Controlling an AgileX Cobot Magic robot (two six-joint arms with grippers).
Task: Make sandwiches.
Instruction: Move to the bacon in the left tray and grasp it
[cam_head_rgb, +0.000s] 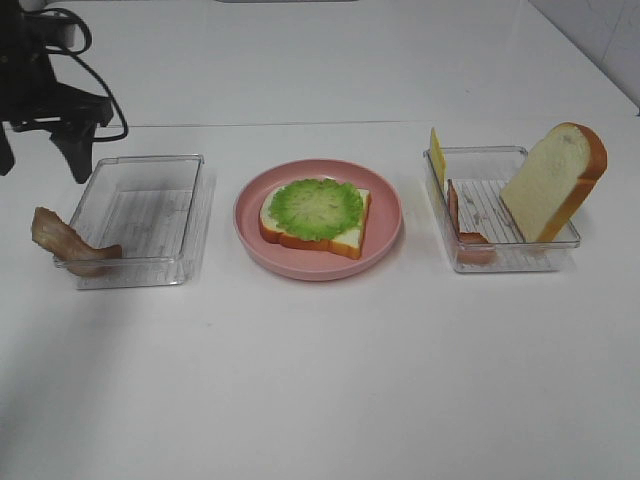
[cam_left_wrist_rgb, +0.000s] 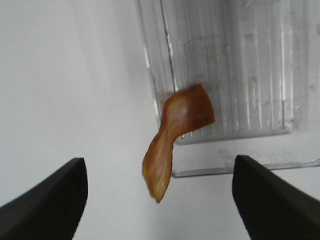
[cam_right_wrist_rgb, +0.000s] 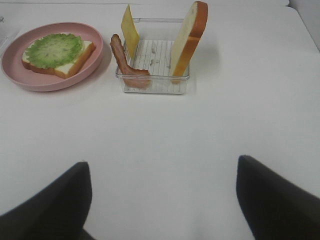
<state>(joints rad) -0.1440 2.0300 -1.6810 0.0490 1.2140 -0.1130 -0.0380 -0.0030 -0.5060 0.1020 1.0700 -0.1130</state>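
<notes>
Both are wide open and empty: left hand (cam_left_wrist_rgb: 159, 160) above the bacon strip (cam_left_wrist_rgb: 172, 132) draped over the near-left corner of the left tray (cam_head_rgb: 197, 195), right hand (cam_right_wrist_rgb: 161, 162) above the worktop (cam_right_wrist_rgb: 165, 115); bread (cam_head_rgb: 350, 240) topped with lettuce (cam_head_rgb: 316, 208) lies on the middle plate (cam_head_rgb: 388, 215)

On a pink round plate (cam_right_wrist_rgb: 50, 84) lies 1 white toy bread slice (cam_right_wrist_rgb: 75, 65) under a green lettuce leaf (cam_right_wrist_rgb: 54, 47). Beside it, a clear plastic tray (cam_right_wrist_rgb: 155, 87) holds a yellow cheese slice (cam_right_wrist_rgb: 130, 31), 1 upright bread slice (cam_right_wrist_rgb: 187, 37), and a brown bacon strip (cam_right_wrist_rgb: 122, 59) draped over its rim.

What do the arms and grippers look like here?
The left arm is black, with black cables looping off it. The left gripper and right gripper both have plain matte black, wedge-shaped fingers, no markings visible. The right arm is outside the high view.
</notes>
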